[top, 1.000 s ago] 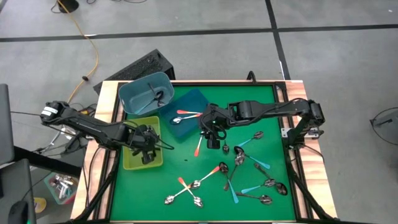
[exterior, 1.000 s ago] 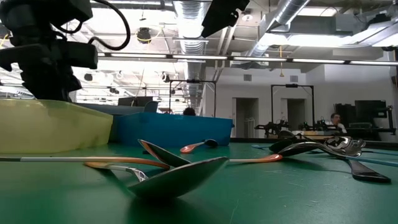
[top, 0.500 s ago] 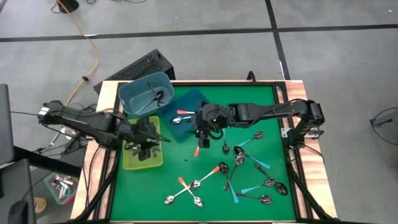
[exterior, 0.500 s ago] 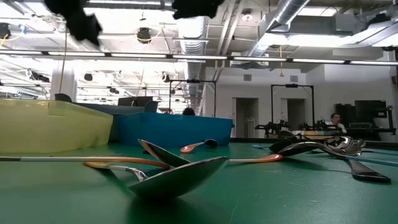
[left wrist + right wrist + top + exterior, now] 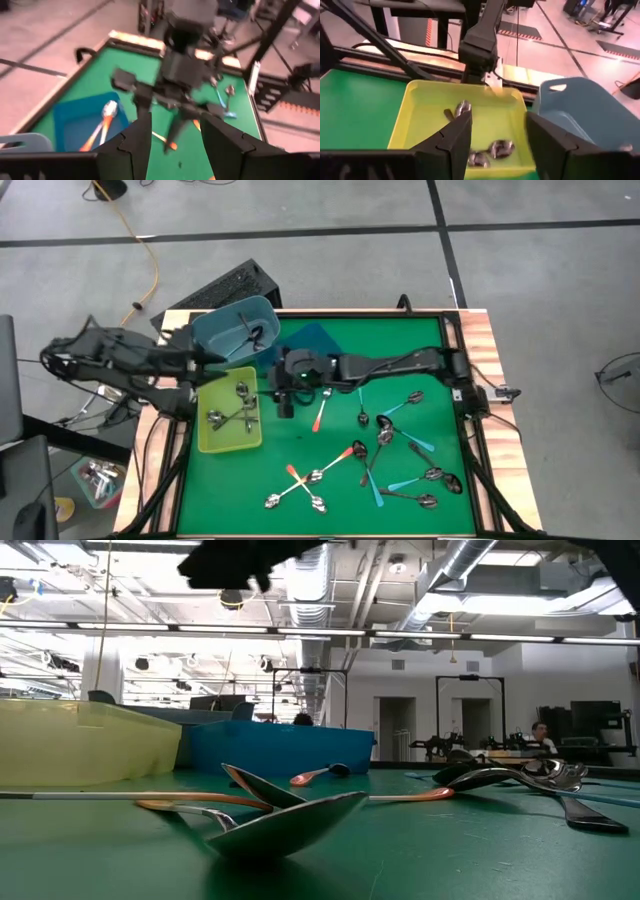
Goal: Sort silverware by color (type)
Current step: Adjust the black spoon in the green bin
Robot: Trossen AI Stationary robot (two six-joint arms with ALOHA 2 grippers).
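Silver spoons lie in the yellow bin at the table's left. The blue tray holds orange-handled spoons, and dark spoons sit in the grey-blue bin. Several orange-handled spoons lie on the green mat. More spoons are scattered on the right. My left gripper is open and empty, raised over the table's left edge. My right gripper is open and empty, and hangs above the mat just right of the yellow bin, facing it.
A mixed heap of orange, teal and silver spoons lies near the front edge. My right arm stretches across the mat over the blue tray. A black box stands behind the bins. Bare mat shows at the far right.
My left gripper has risen out of the yellow bin and drawn back toward the table's left edge, tipping up toward level; the silver spoons in the bin now show. My right gripper has swung from above an orange spoon on the mat toward the yellow bin.
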